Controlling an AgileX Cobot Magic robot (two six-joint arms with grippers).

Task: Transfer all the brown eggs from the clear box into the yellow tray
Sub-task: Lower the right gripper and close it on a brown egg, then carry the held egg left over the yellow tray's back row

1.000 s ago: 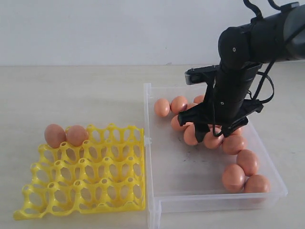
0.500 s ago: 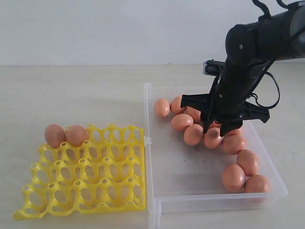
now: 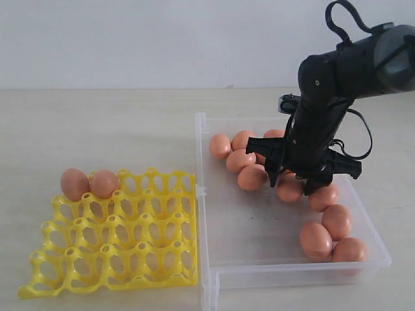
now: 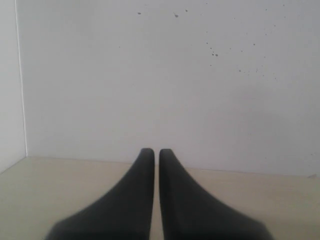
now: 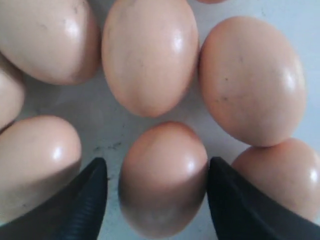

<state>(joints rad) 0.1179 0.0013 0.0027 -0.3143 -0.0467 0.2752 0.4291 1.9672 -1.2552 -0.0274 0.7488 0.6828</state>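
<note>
Right claw [image 3: 291,186]: stood wide, lowered into the clear box [image 3: 214,275] with one finger on either side of a single egg. A sliver of box floor showed beside one finger, so it had not clamped.
Left claw [image 4: 156,152]: narrow, its fingers almost touching with nothing between them, facing a bare wall away from the work.
Straddled egg [image 5: 162,177]: lay on its side on the box floor, with neighbours close on both flanks.
Brown eggs [image 3: 251,177]: about ten lay loose in the box, a cluster toward the far side and four nearer the right front corner. The arm possibly hid one or two more.
Yellow tray [image 3: 110,259]: sat on the table [image 3: 97,123] just beside the box's left wall, with two eggs seated in cups at its far left corner and the other cups empty.
Handling: each egg was probably light and rigid but brittle, its smooth rounded shell apt to squirt out of a hard pinch.
Where to hold: across the broad middle, squeezed gently.
Risk: the crowding neighbours left little room for the fingers, and a nudge could have rolled them.
</note>
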